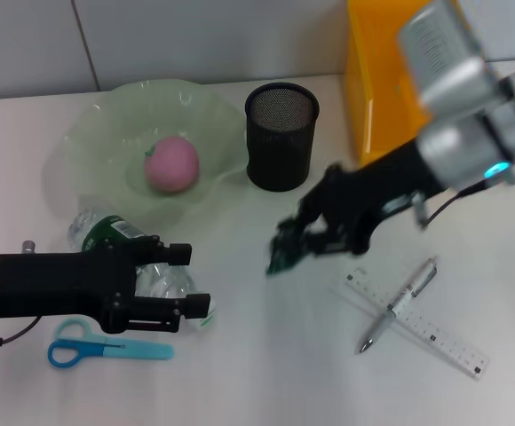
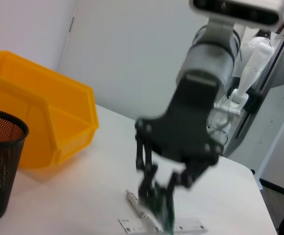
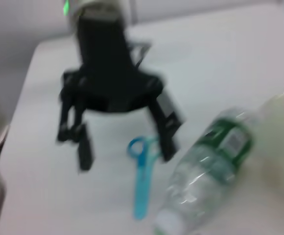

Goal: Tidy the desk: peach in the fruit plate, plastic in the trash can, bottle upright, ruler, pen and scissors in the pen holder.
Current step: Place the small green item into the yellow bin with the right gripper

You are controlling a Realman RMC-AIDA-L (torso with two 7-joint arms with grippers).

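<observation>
A pink peach (image 1: 170, 164) lies in the pale green fruit plate (image 1: 98, 133). A green scrap of plastic (image 1: 280, 257) hangs above the table from my right gripper (image 1: 300, 240), which is shut on it; the left wrist view shows the same plastic (image 2: 162, 211). The clear bottle (image 1: 106, 232) with a green label lies on its side in front of the plate. My left gripper (image 1: 186, 280) is open over its cap end. Blue scissors (image 1: 106, 348) lie near the front edge. Pen (image 1: 400, 306) and ruler (image 1: 422, 327) lie crossed at the right.
A black mesh pen holder (image 1: 280, 133) stands beside the plate. A yellow trash can (image 1: 386, 80) sits at the back right, behind my right arm. The right wrist view shows the bottle (image 3: 205, 171) and scissors (image 3: 142, 171) beside the left gripper (image 3: 125, 147).
</observation>
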